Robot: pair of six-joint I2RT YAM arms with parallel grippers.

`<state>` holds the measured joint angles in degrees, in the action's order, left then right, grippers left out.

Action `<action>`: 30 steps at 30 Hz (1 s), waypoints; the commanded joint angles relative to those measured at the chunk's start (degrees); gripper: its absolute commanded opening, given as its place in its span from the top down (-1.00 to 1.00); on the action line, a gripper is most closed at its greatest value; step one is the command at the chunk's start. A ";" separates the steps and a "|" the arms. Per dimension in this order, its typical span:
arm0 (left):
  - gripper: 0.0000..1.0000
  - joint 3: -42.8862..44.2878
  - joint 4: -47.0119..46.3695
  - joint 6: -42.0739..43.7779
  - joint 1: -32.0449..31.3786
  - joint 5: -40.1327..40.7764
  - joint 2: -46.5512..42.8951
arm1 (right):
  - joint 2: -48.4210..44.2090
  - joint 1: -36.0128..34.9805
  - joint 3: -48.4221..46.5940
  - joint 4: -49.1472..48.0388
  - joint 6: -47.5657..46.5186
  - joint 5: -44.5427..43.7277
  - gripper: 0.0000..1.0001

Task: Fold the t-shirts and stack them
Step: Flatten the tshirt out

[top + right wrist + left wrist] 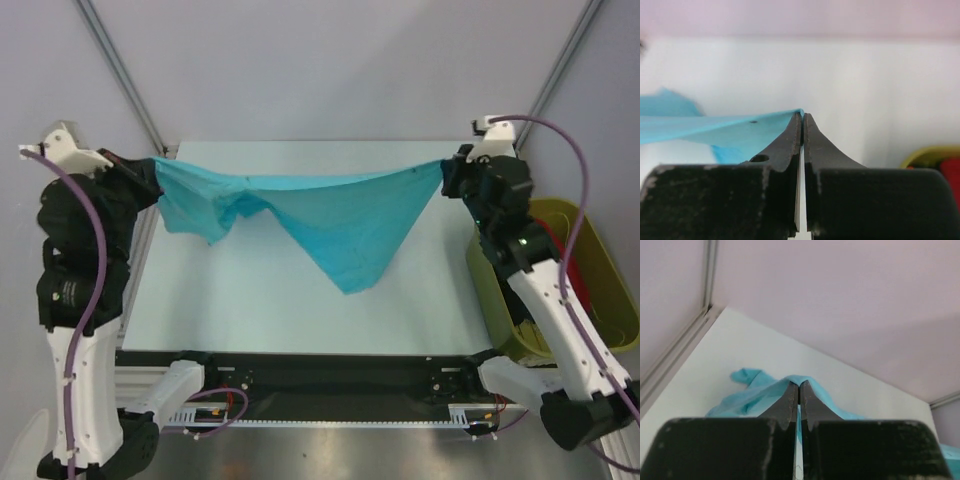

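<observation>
Turquoise soft cloth t-shirt (340, 225) is off the surface, strung in the air between both arms. Top edge runs nearly straight left to right with a slight sag mid-span. The body hangs below it as a V, the point a bit right of centre over the pale flat surface (250, 310). Can't tell whether the tip touches it.

Left end of the shirt is bunched and folded over, with a loose flap drooping just beside the left claw (152, 172). Left claw: fingers together, clamped on that bunched corner; wrist view shows cloth wrapped around both tips.

Right claw (446, 172): fingers together, pinching the shirt's right corner at the very tips. Cloth leaves it as a taut flat sheet. There is a small dark speck on the cloth near that corner.

The left claw sits higher than the right, both over opposite side edges of the surface, toward the far end.

Olive-green plastic tub (600, 300) sits off the right edge of the surface, beside the right arm. Something red (952, 172) is inside; can't tell what. Purple cables (85, 260) run along both arms.
</observation>
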<state>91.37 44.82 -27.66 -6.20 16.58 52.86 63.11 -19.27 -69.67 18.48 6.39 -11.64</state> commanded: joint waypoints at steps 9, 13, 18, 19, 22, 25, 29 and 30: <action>0.99 29.28 -13.36 13.33 -0.22 -13.95 -1.53 | -18.45 -1.04 -15.14 -3.02 -3.76 14.87 1.00; 0.99 37.01 -14.76 13.16 -1.10 -14.38 -2.24 | -22.33 -0.95 -19.26 -0.38 -0.86 18.49 1.00; 0.99 39.15 -17.30 11.93 -1.54 -15.61 -1.36 | -22.42 0.19 -23.05 2.17 2.74 22.00 1.00; 1.00 37.93 -17.66 11.93 -1.54 -16.13 -0.92 | -22.24 0.28 -22.79 2.09 3.10 22.01 1.00; 1.00 33.02 -17.83 12.71 -1.54 -16.14 1.09 | -20.93 0.55 -19.90 0.77 2.66 21.31 1.00; 0.99 22.33 -21.34 14.64 -1.54 -16.14 1.63 | -18.74 0.55 -13.40 -4.32 1.43 20.08 1.00; 0.99 4.81 -30.91 17.46 -1.45 -15.79 2.15 | -12.94 0.46 -4.44 -13.27 -1.20 18.24 1.00; 0.99 1.56 -34.93 17.99 -1.45 -15.61 2.85 | -10.93 0.63 -1.73 -16.17 -1.82 17.62 1.00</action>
<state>101.62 17.15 -13.47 -7.40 1.06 50.50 45.67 -18.98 -77.12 10.33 7.07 8.60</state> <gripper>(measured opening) 0.011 0.013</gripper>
